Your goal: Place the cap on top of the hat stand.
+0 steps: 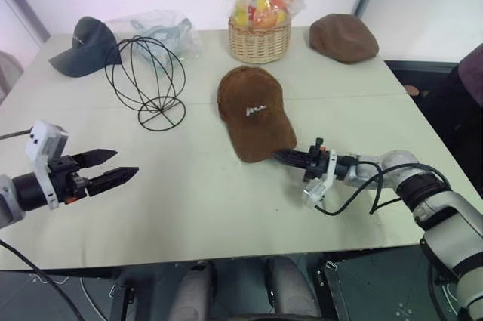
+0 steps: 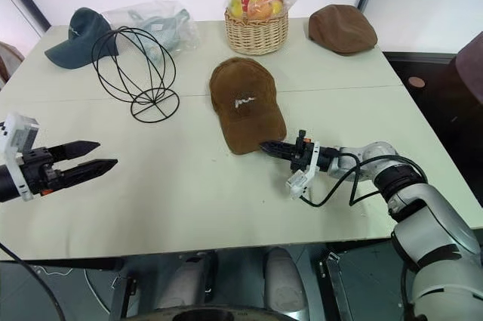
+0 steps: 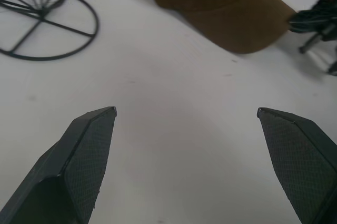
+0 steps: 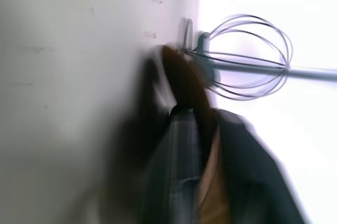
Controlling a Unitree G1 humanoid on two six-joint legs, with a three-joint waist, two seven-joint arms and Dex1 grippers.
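Right arm reaches in from the table's (image 1: 226,208) right edge, forearm low and about level, right gripper (image 1: 281,157) pointing left with fingers pinched together, tips at the brim. Left gripper (image 1: 113,168) hovers over the table's left edge, fingers (image 3: 89,150) spread wide, holding nothing.

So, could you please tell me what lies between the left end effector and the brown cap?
Only bare tabletop. The head views show nothing on the stretch from the left end effector to the brown cap; the wire hat stand stands further back.
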